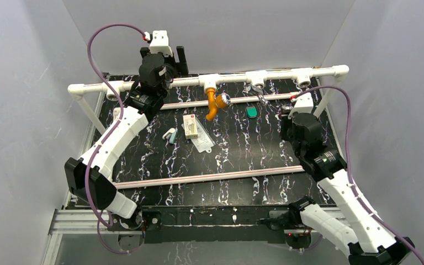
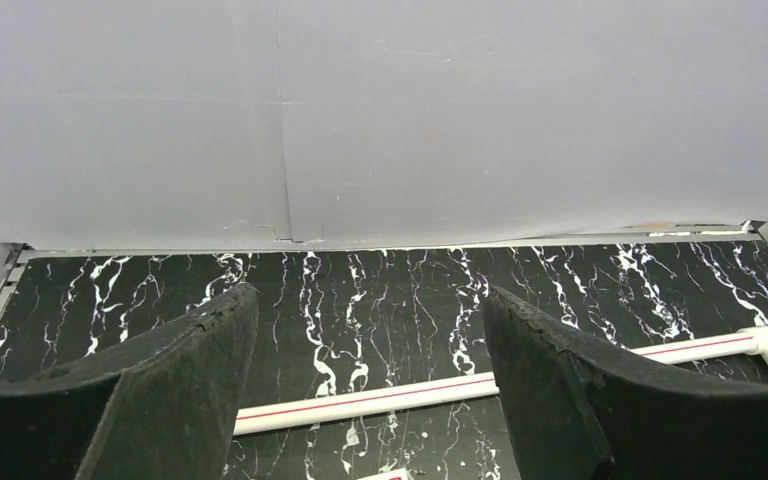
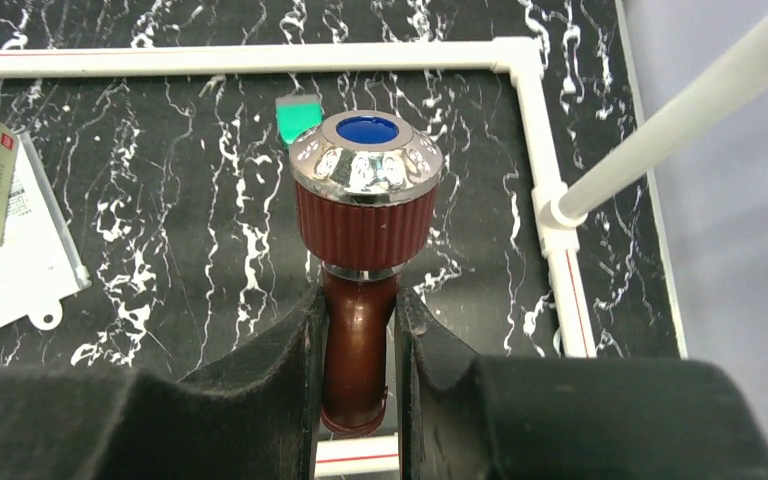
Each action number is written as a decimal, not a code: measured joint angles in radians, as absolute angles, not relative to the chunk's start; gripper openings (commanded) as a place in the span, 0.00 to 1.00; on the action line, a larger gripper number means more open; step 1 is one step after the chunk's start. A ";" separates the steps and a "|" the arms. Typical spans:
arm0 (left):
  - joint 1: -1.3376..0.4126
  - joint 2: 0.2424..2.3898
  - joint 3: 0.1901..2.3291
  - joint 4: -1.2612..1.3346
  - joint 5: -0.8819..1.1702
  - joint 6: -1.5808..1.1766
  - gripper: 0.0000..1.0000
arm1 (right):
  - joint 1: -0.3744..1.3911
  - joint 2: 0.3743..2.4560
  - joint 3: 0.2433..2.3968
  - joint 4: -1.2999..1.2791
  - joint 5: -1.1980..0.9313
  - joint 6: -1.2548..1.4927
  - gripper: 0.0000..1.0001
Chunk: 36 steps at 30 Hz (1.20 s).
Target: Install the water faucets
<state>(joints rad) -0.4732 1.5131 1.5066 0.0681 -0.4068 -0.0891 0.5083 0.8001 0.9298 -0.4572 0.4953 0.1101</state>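
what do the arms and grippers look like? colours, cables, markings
Left arm and right arm: white shells, black joints, rows of small dark dots. A purple cable runs along each. Left fingers and right fingers: black, rough matte pads.

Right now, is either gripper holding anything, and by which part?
Right gripper is shut on the reddish-brown faucet, pinching its smooth stem just below the ribbed collar and chrome knob. Left gripper is open, holding nothing.

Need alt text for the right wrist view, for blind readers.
The right gripper is shut on the reddish-brown faucet, its chrome, blue-centred knob facing the camera. Behind, a green block and white pipes lie on the black table.
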 measured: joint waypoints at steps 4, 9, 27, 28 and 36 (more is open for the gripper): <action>-0.473 1.513 1.504 0.072 -0.401 -0.089 0.80 | 0.467 0.764 0.883 -0.468 0.469 0.149 0.01; -0.472 1.509 1.498 0.080 -0.395 -0.089 0.80 | 0.436 0.701 0.842 -0.437 0.464 0.182 0.01; -0.441 1.446 1.413 0.143 -0.398 -0.108 0.80 | -0.042 0.704 0.667 -0.200 0.094 0.306 0.01; -0.441 1.447 1.413 0.144 -0.398 -0.108 0.80 | -0.060 0.694 0.649 -0.181 0.068 0.314 0.01; -0.432 1.454 1.417 0.146 -0.383 -0.118 0.81 | -0.071 0.520 0.516 -0.019 -0.102 0.326 0.01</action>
<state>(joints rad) -0.4320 1.4540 1.4166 0.1459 -0.3828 -0.1177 -0.0711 0.5201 0.5156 -0.0189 -0.1020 0.3256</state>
